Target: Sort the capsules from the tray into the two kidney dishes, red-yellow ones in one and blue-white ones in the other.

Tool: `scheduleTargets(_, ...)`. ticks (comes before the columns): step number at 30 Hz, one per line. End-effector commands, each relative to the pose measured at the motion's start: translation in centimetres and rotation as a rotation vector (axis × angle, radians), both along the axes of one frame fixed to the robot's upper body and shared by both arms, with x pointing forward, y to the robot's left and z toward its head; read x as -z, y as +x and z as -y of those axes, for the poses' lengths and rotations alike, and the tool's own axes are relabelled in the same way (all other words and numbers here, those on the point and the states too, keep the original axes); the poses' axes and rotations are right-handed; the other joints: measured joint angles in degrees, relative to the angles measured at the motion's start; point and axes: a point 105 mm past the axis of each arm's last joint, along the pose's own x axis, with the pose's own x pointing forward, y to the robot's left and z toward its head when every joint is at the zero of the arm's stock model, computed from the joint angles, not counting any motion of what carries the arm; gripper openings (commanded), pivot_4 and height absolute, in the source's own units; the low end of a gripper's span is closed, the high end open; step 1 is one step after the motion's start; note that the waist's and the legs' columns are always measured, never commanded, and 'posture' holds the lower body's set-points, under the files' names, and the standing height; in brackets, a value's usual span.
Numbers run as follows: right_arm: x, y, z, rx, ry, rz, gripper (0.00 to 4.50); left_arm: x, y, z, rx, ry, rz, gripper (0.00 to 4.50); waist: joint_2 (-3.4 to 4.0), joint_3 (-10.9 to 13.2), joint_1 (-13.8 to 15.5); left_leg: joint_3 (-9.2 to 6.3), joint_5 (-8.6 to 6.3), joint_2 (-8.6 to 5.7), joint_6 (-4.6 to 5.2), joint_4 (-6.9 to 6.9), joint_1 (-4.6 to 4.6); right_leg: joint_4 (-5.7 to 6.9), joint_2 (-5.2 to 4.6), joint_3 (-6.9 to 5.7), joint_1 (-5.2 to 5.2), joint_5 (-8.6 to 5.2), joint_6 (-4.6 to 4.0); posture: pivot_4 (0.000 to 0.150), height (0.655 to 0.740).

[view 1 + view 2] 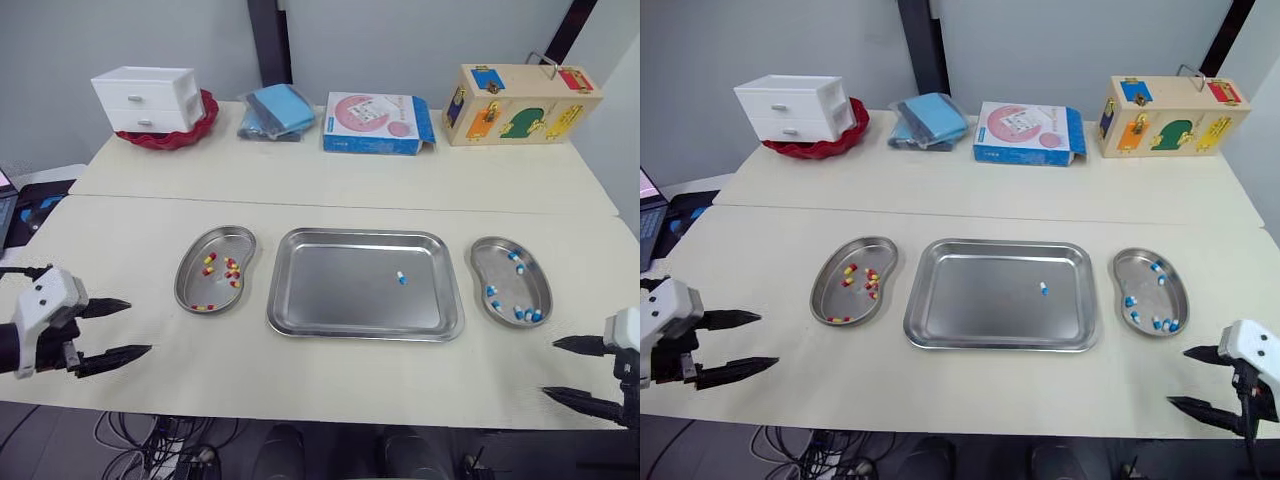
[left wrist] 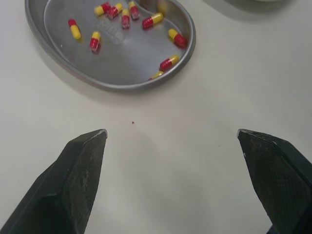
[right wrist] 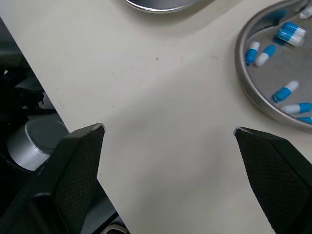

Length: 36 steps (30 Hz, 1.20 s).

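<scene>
Head stereo pair above whole table point(image 1: 330, 190), left wrist close to red-yellow dish point(image 2: 126, 56), right to blue-white dish point(image 3: 271, 73)

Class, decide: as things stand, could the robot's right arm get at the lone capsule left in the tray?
Probably yes. The right gripper is open and empty, and the blue-white capsule lies alone in the tray, nearer its right side, with nothing over it.

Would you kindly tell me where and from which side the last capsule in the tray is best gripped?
Grip the blue-white capsule across its middle, coming straight down from above: it lies flat and alone on the tray floor, clear of the rim.
</scene>
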Motion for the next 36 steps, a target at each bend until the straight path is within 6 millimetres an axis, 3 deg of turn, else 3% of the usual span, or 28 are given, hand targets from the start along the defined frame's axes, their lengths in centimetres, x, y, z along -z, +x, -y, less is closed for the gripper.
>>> scheduleTargets(1, -0.6, 0.3, 0.1, -0.022, -0.011, 0.014, 4.5, -0.9, -0.2, 0.5, 0.023, 0.01, 0.037, 4.45, 0.0, 0.0, -0.06, 0.01, 0.0, 0.0, 0.0, 0.0, 0.0, 0.0, 0.0, 0.02, 0.0, 0.0, 0.0, 0.15, 0.74)
scheduleTargets(8, -0.9, 0.0, 0.0, -0.041, -0.015, -0.004, 4.5, -0.3, -0.8, 3.3, 0.082, -0.085, 0.039, 4.45, 0.01, 0.01, -0.07, 0.02, 0.0, 0.01, 0.0, -0.02, -0.02, -0.03, 0.0, 0.01, 0.0, 0.0, 0.0, 0.15, 0.74)
scheduleTargets(10, -1.2, 0.0, -0.8, -0.046, 0.021, 0.001, 4.5, -0.2, -0.7, 4.8, 0.119, -0.135, 0.077, 4.45, 0.02, 0.01, -0.06, 0.02, 0.0, 0.0, 0.0, -0.02, -0.01, -0.03, -0.01, 0.02, 0.01, 0.0, 0.0, 0.15, 0.74)
scheduleTargets(13, -1.9, 0.5, -3.1, -0.048, 0.113, 0.037, 4.5, -0.2, -0.9, 8.0, 0.207, -0.25, 0.159, 4.45, 0.02, 0.0, -0.05, 0.01, 0.0, 0.01, 0.0, -0.01, -0.01, -0.03, -0.01, 0.02, 0.02, 0.01, 0.0, 0.15, 0.74)
scheduleTargets(16, -2.7, 1.3, -7.0, -0.067, 0.238, 0.081, 4.5, 0.8, -2.0, 11.2, 0.325, -0.368, 0.211, 4.45, 0.01, -0.01, -0.23, 0.01, 0.0, 0.02, -0.01, 0.02, -0.02, -0.02, 0.0, 0.02, 0.04, 0.01, 0.01, 0.15, 0.74)
scheduleTargets(19, -2.9, 2.3, -9.7, -0.056, 0.29, 0.125, 4.5, 2.1, -3.1, 13.1, 0.405, -0.431, 0.235, 4.45, -0.01, -0.03, -0.24, -0.01, 0.0, 0.03, -0.01, 0.02, -0.01, 0.0, 0.01, 0.03, 0.04, 0.02, 0.01, 0.15, 0.74)
scheduleTargets(22, -2.3, 4.5, -11.4, 0.024, 0.273, 0.187, 4.5, 2.9, -3.8, 14.9, 0.448, -0.517, 0.301, 4.45, -0.04, -0.05, -0.1, 0.0, 0.0, 0.01, -0.01, 0.04, -0.02, -0.02, 0.0, 0.05, 0.03, 0.02, 0.01, 0.15, 0.74)
scheduleTargets(27, -1.5, 8.0, -12.9, 0.161, 0.248, 0.246, 4.5, 3.0, -3.7, 16.3, 0.429, -0.6, 0.464, 4.45, -0.06, -0.06, 0.12, -0.05, 0.0, -0.02, -0.01, 0.08, -0.06, 0.0, -0.01, 0.01, 0.01, 0.03, 0.03, 0.15, 0.74)
scheduleTargets(30, -1.3, 10.6, -14.5, 0.23, 0.251, 0.278, 4.5, 2.7, -3.0, 16.2, 0.334, -0.644, 0.565, 4.45, -0.07, -0.09, -0.1, -0.07, 0.0, -0.01, -0.01, 0.05, -0.07, -0.02, -0.01, 0.0, -0.03, 0.03, 0.03, 0.15, 0.74)
scheduleTargets(36, -0.3, 13.0, -16.5, 0.301, 0.226, 0.309, 4.5, 4.0, -4.6, 16.4, 0.284, -0.653, 0.529, 4.45, -0.04, -0.12, -0.37, -0.06, 0.0, 0.01, 0.0, 0.01, -0.34, 0.06, 0.01, 0.01, -0.39, 0.02, 0.0, 0.15, 0.74)
